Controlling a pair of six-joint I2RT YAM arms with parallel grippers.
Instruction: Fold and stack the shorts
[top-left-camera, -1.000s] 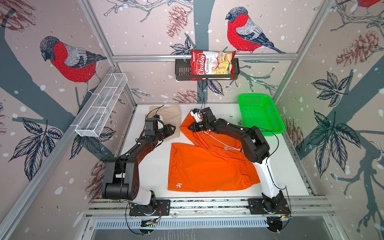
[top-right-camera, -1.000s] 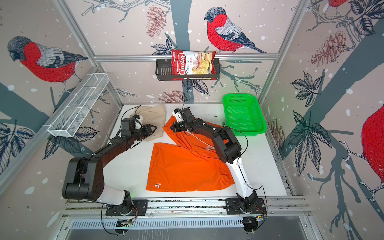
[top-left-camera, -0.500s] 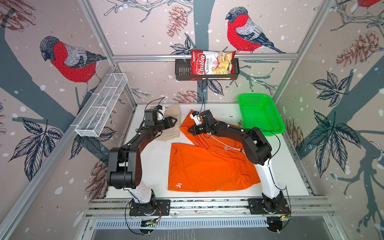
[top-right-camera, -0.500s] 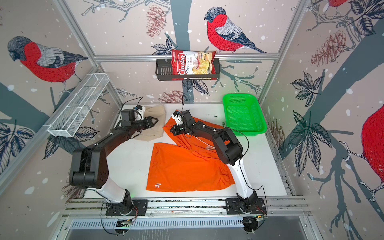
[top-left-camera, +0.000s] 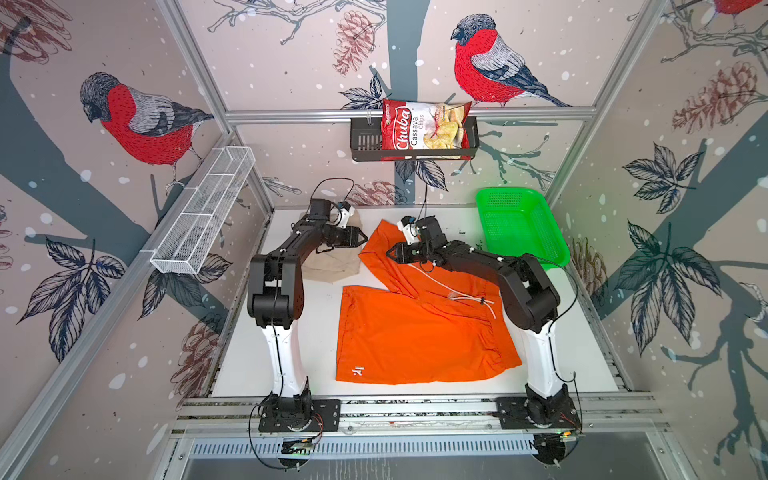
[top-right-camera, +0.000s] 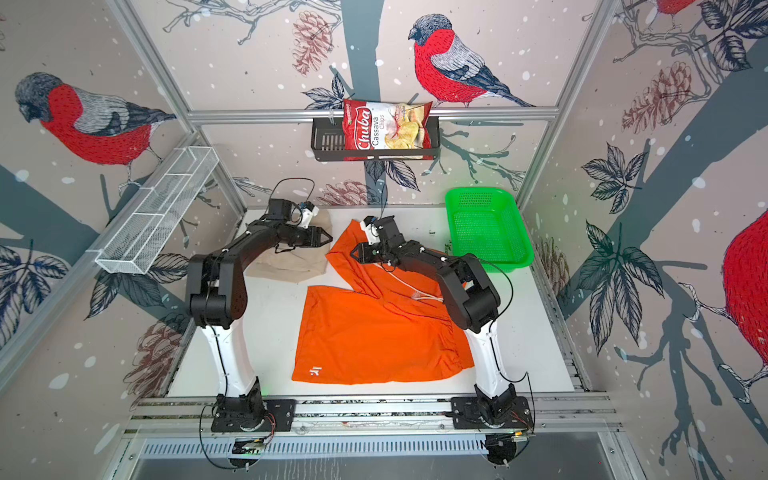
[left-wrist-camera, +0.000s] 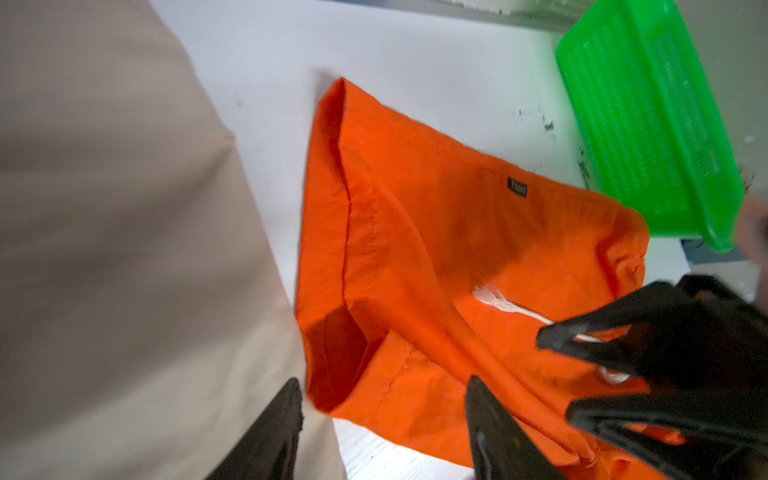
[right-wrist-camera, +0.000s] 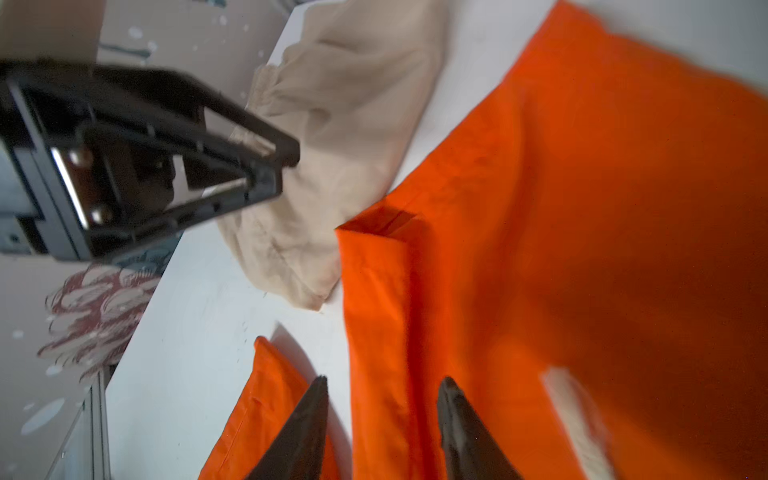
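The orange shorts (top-left-camera: 415, 332) (top-right-camera: 374, 332) lie mostly flat on the white table, one leg stretched toward the back, its hem (left-wrist-camera: 345, 199) showing in the left wrist view. Their white drawstring (top-left-camera: 457, 293) (left-wrist-camera: 498, 301) trails loose. The beige shorts (top-left-camera: 332, 266) (top-right-camera: 291, 266) (right-wrist-camera: 332, 145) sit bunched at the back left, partly under my left arm. My left gripper (top-left-camera: 362, 241) (top-right-camera: 328, 237) (left-wrist-camera: 384, 399) is open above the gap between the two pairs, gripping nothing. My right gripper (top-left-camera: 388, 252) (top-right-camera: 353, 252) (right-wrist-camera: 382, 382) is open just over the orange leg.
A green basket (top-left-camera: 519, 224) (top-right-camera: 486, 224) (left-wrist-camera: 648, 124) stands at the back right. A white wire rack (top-left-camera: 203, 212) is fixed to the left wall. A black shelf (top-left-camera: 365, 141) with a chips bag (top-left-camera: 424, 129) hangs on the back wall.
My right gripper has opened above the orange leg. My left gripper has swung toward the back and right, over the beige shorts, and opened wider.
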